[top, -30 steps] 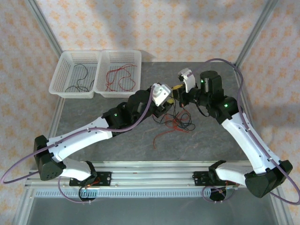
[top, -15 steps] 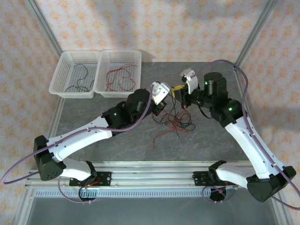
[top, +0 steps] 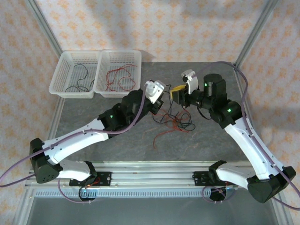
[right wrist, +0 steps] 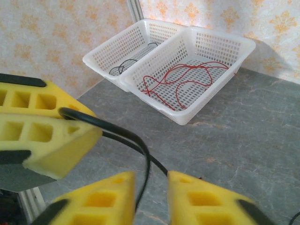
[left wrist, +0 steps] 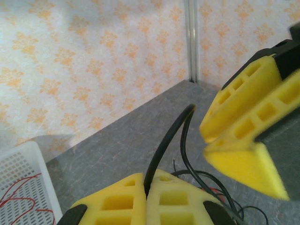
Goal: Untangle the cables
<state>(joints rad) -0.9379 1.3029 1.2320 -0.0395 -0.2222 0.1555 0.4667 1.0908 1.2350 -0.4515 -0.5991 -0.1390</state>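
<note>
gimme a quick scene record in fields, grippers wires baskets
left gripper: fingers shut on a black wire
right gripper: fingers open, that wire running between them
tangle: red and black wires loose on the table
left basket: black wires inside
right basket: red wires inside

We see two arms, the left arm (top: 84, 136) and the right arm (top: 248, 140), built of smooth white shell links between rounded black joint housings (top: 42, 164). A small green light (top: 112, 116) glows on each. A purple-grey cable (top: 221, 62) loops beside each arm. White camera blocks (top: 153, 90) cap the wrists, and the yellow fingers (left wrist: 173, 199) are moulded with rectangular pockets and backed in black.
</note>
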